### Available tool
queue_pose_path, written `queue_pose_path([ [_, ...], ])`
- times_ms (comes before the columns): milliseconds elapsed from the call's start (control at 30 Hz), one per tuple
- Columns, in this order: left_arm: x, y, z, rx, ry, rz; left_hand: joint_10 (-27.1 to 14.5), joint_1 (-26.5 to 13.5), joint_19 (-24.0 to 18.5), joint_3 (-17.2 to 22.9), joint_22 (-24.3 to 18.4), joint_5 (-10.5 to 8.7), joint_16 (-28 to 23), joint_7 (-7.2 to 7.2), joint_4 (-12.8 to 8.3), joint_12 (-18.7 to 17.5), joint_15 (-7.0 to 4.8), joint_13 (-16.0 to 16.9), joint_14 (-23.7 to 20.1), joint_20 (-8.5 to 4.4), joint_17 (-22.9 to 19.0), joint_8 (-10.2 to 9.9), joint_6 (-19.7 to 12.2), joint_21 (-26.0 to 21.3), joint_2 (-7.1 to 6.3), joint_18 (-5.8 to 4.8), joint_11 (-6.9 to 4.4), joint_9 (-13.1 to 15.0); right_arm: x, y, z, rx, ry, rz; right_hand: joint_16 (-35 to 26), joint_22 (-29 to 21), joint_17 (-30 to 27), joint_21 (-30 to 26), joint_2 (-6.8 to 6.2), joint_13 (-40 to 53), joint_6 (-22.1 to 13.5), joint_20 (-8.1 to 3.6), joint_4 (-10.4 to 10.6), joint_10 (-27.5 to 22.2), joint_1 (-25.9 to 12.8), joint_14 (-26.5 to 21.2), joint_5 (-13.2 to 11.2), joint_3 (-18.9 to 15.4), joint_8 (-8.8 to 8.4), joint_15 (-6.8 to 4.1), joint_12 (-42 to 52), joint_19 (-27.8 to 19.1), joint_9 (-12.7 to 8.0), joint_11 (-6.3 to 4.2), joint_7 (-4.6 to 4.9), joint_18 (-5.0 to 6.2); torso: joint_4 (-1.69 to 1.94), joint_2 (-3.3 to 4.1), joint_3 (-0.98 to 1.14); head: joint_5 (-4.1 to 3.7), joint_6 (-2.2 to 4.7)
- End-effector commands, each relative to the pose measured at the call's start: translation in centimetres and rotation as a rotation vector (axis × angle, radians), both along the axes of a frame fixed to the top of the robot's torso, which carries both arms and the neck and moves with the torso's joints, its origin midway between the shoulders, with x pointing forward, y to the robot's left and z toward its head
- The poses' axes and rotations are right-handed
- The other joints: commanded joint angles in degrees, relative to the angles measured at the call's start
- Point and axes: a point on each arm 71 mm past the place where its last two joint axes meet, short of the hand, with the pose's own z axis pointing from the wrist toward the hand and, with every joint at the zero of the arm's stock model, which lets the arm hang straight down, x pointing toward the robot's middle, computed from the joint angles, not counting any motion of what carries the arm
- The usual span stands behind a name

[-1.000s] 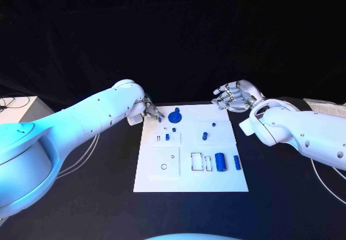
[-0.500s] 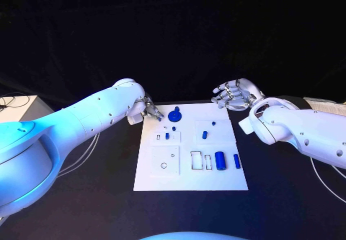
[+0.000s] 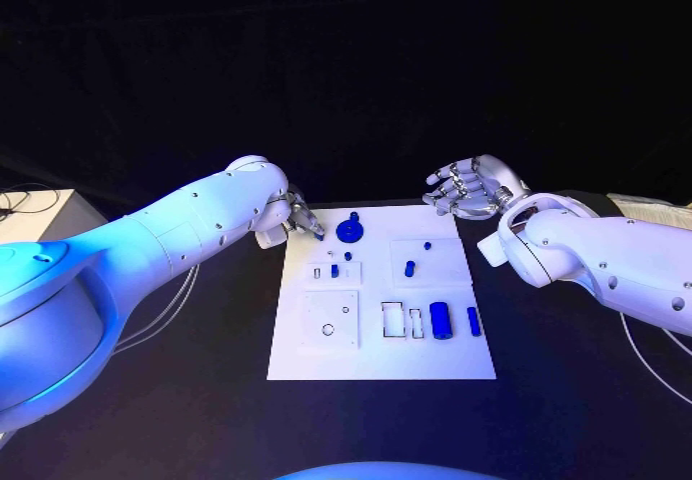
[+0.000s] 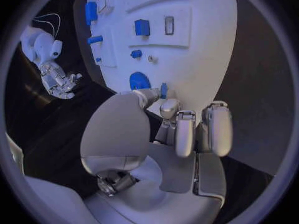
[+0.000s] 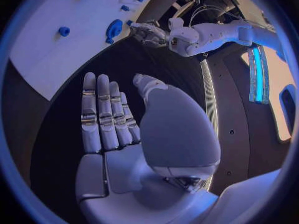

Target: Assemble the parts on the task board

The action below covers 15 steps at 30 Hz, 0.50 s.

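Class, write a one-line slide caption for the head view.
Left hand reaches the task board's far corner; right hand hovers open beyond it.

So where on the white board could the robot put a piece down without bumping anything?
The near strip of the task board, below the square outlines, looks bare, and so does its left margin. The far left corner is crowded: the left hand is beside the round blue part. The right hand hovers off the board.

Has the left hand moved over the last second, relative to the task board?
Hardly. The left hand has stayed almost in place at the far edge of the task board beside the round blue part; the board itself looks unmoved.
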Motion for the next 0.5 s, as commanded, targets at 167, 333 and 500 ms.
queue_pose_path([
  [167, -0.3, -0.3, 0.0, -0.078, 0.024, -0.009, 0.08, -1.60, -0.09, 9.53, 0.47, 0.71, 0.38, 0.11, -5.01, -0.57, -0.31, -0.57, 6.16, -0.35, 15.09, 3.48, -1.50, -0.13, -0.25, -0.53, -0.27, 6.48, 0.0, 0.2, 0.0, -0.008, 0.004, 0.019, -0.39, -0.24, -0.13, -0.33, -0.40, -0.24, 0.19, 0.39, -0.23, 0.15, -0.48, -0.01, 0.35, -0.03, -0.33, 0.43, -0.41, -0.13, -0.10, 0.06, 0.62, 0.71, 0.11, -0.06, -0.02, 0.01, 0.03],
  [333, -0.6, -0.1, 0.3, -0.101, 0.018, -0.003, 0.40, -3.05, 0.00, 12.23, 0.63, 1.33, 0.38, 0.13, -6.68, -0.29, -0.34, -0.27, 6.16, -0.35, 15.09, 4.49, -1.57, -0.06, -0.72, -0.56, -0.29, 7.58, 0.0, 0.1, -0.1, -0.010, 0.009, 0.019, -0.52, -0.43, -0.21, -0.34, -0.40, -0.42, 0.16, 0.44, -0.26, 0.10, -0.55, -0.07, 0.36, -0.06, -0.39, 0.48, -0.49, -0.22, -0.12, 0.11, 0.65, 0.70, 0.32, -0.21, -0.08, 0.01, 0.01],
  [500, -1.3, 0.1, 0.8, -0.131, 0.007, 0.012, 1.81, -5.90, 0.56, 14.80, 1.47, 7.62, 0.38, -0.22, -9.00, 0.54, -0.71, 0.90, 6.16, -0.63, 15.09, 5.73, -0.45, 0.40, -2.28, -0.73, -0.67, 8.58, 0.0, -0.1, -0.1, -0.011, 0.011, 0.016, -0.58, -0.52, -0.24, -0.34, -0.40, -0.49, 0.14, 0.46, -0.27, 0.08, -0.58, -0.10, 0.37, -0.08, -0.42, 0.50, -0.53, -0.27, -0.13, 0.13, 0.67, 0.70, 0.77, -0.49, -0.29, -0.18, -0.07],
])
